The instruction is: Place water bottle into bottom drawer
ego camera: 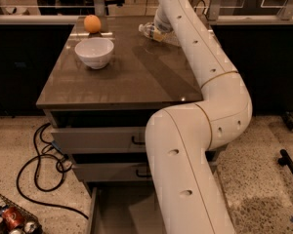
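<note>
Where the white arm [205, 111] ends at the upper middle of the frame, the gripper [161, 28] sits low over the far edge of the cabinet top [136, 79], mostly hidden behind the arm's last segment. Whether it is open, closed or gripping anything cannot be told from this view. The water bottle [147, 30] lies on its side right at the gripper, on the far part of the brown top, with its white cap pointing toward the left of the frame; its other end disappears behind the arm.

Further left on the same surface stands a white bowl [94, 52], well apart from the bottle, and an orange [92, 23] rests behind the bowl near the far left corner.

The arm runs down the right side of the frame, bends at a large elbow and fills the lower middle. Below the top, two closed drawers show black handles [137, 141]. Under them, at the bottom of the frame, the bottom drawer [112, 211] stands open, its flat floor partly covered by the arm. On the speckled floor at lower left lie black cables [39, 165] and a wire basket [5, 216] holding cans.
</note>
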